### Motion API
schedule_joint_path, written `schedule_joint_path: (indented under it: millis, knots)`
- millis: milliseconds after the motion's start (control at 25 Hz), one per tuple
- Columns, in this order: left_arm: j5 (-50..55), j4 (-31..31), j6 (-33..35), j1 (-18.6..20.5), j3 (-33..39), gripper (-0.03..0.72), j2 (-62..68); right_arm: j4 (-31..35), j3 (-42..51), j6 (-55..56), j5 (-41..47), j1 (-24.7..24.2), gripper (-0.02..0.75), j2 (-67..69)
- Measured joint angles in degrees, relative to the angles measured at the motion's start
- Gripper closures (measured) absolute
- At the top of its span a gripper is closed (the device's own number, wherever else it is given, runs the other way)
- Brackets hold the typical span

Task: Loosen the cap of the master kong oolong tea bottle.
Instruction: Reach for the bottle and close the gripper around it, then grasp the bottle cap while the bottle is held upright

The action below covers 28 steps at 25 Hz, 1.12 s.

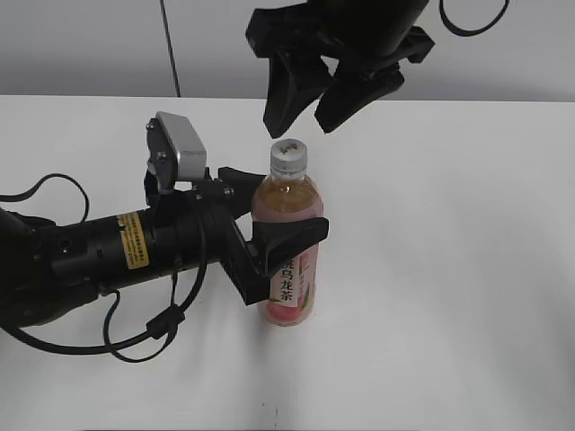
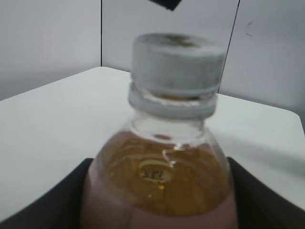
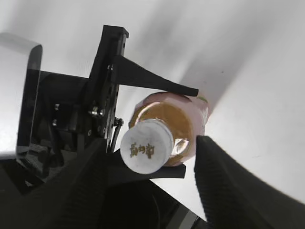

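Observation:
The master kong oolong tea bottle (image 1: 289,289) stands upright on the white table, amber tea above a pink label. My left gripper (image 1: 278,211) comes in from the left and is shut on the bottle's upper body, one finger on each side. The left wrist view shows the bottle (image 2: 162,181) filling the gap between both fingers, with the white cap (image 2: 176,62) above. My right gripper (image 1: 301,124) hangs open just above the cap (image 1: 289,155), not touching it. Seen from the right wrist, the cap (image 3: 146,151) lies between the two fingers (image 3: 224,181), apart from both.
The white table (image 1: 449,269) spreads out on all sides of the bottle. A grey wall rises behind it. The left arm's body and black cables (image 1: 135,337) lie across the table's left part.

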Motion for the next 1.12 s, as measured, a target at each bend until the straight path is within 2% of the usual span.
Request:
schedule_joint_path:
  millis: [280, 640, 920, 1120]
  knots:
    - [0.0, 0.0, 0.0, 0.0, 0.0, 0.223, 0.0, -0.2, -0.1, 0.6, 0.0, 2.6, 0.297, 1.3]
    - [0.0, 0.1, 0.0, 0.0, 0.0, 0.223, 0.0, -6.0, -0.3, 4.9, 0.1, 4.5, 0.305, 3.0]
    - [0.0, 0.1, 0.0, 0.0, 0.0, 0.223, 0.0, -5.7, -0.3, 5.2, 0.2, 4.6, 0.429, 3.0]
    - [0.0, 0.1, 0.0, 0.0, 0.0, 0.223, 0.0, -5.7, -0.3, 4.9, 0.2, 4.6, 0.455, 3.0]
